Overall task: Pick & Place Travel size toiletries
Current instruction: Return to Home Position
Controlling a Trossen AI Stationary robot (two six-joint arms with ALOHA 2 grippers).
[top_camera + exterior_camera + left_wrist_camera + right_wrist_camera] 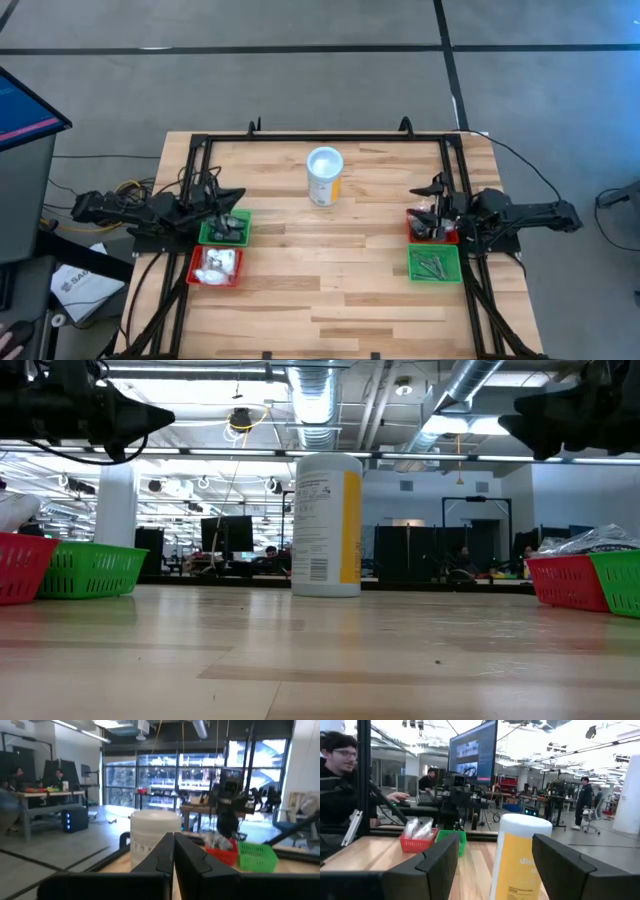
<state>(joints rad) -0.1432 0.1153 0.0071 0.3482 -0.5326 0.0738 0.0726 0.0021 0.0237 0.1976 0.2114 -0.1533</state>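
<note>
All toiletries (pixel 215 262) appear binned (canister (pixel 324 176) left out). The left gripper (pixel 173 837) is pressed together, the right gripper (pixel 495 845) held apart.

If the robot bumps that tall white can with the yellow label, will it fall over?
Probably yes, if hit near its top: the canister stands upright, tall and narrow, on the table. Once down, its round body would likely roll. Its smooth side may be slippery to hold.

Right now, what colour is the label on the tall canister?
The label is yellow, with a white printed panel; the low view shows it best.
</note>
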